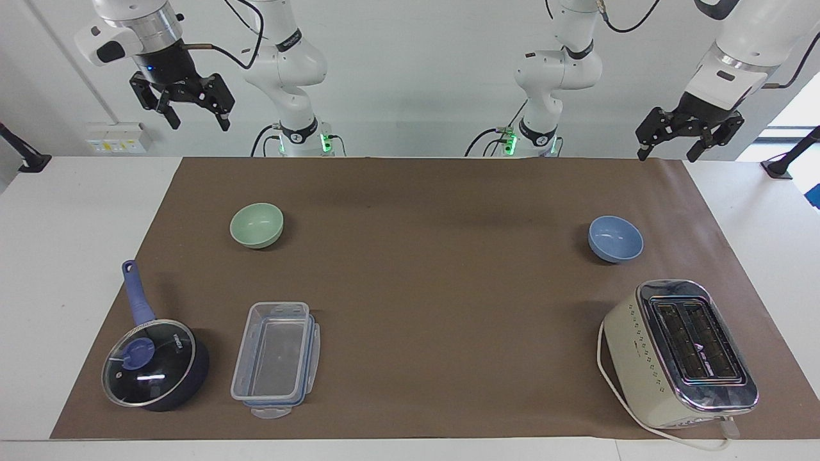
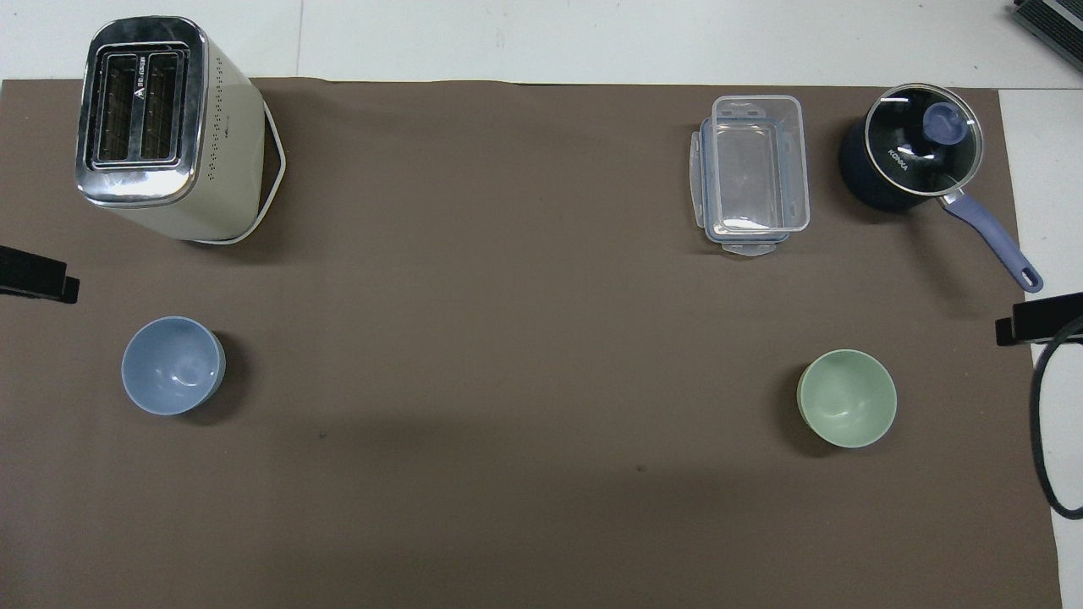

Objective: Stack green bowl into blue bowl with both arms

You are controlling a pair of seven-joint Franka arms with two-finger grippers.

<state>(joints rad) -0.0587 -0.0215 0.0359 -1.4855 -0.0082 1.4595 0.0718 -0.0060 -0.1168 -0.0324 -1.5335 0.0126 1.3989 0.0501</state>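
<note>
The small pale mint-green bowl [image 1: 256, 225] sits on the brown mat [image 1: 423, 282] toward the right arm's end, well apart from the matte light-blue bowl [image 1: 615, 238] toward the left arm's end. Both tools, left [image 1: 667, 152] and right [image 1: 196, 120], hang released and empty above the white worktop [image 1: 57, 256], before a white wall.

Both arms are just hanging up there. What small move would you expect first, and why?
Probably the right gripper comes down toward the green bowl. That bowl sits at the right arm's end of the table, far apart from the blue bowl it must go into. Both grippers are open, empty and raised; the left gripper is nearer the blue bowl.
</note>
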